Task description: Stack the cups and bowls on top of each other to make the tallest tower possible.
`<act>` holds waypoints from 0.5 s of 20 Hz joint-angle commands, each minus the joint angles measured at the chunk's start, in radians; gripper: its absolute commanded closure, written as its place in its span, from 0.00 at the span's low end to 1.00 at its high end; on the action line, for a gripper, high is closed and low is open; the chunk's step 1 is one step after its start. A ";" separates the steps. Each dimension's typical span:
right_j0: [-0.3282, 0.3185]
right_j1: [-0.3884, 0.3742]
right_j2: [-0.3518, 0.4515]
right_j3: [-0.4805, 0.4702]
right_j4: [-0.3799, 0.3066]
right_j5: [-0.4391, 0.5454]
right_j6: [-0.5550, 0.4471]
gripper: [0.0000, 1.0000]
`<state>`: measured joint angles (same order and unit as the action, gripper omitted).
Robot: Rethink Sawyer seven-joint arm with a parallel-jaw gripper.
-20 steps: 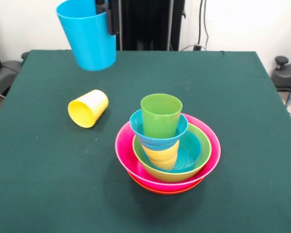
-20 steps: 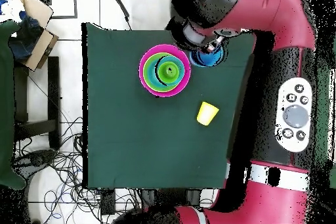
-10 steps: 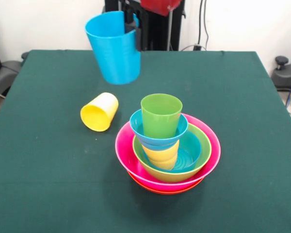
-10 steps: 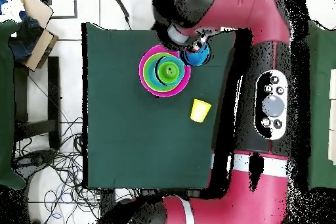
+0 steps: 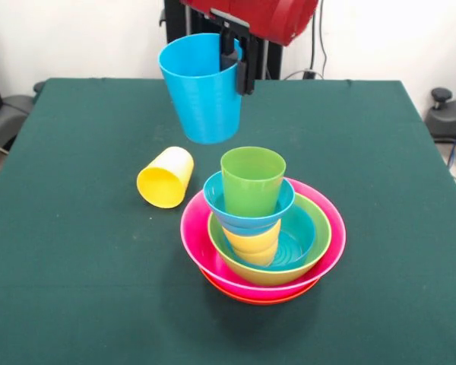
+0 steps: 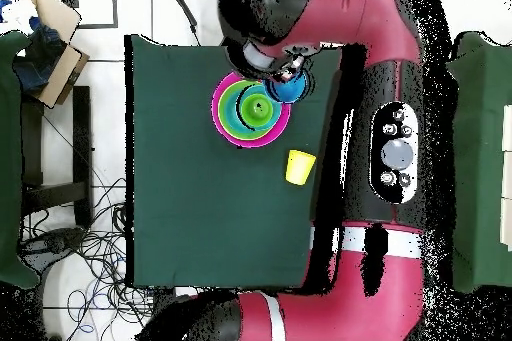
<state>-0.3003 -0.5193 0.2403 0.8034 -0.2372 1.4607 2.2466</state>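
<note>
A dark green table (image 5: 76, 251) stands above tangled floor cables (image 6: 90, 257).

We see bright, even light from above in both views, with only soft, faint shadows on the green table (image 5: 76, 304) under the pink bowl (image 5: 205, 255). Small glossy highlights sit on the light blue cup (image 5: 205, 95), and everything looks in focus.

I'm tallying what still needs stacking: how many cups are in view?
4: the light blue cup held in the gripper, the yellow cup lying on the table, the green cup atop the tower, the yellow-orange cup under the blue bowl.
</note>
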 commanded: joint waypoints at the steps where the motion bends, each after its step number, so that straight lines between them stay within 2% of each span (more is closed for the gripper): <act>1: 0.034 0.049 -0.006 -0.003 -0.006 0.007 0.099 1.00; 10: 0.059 0.066 -0.021 -0.010 -0.014 -0.027 0.130 1.00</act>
<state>-0.2802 -0.5071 0.2244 0.7923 -0.2372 1.4606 2.2466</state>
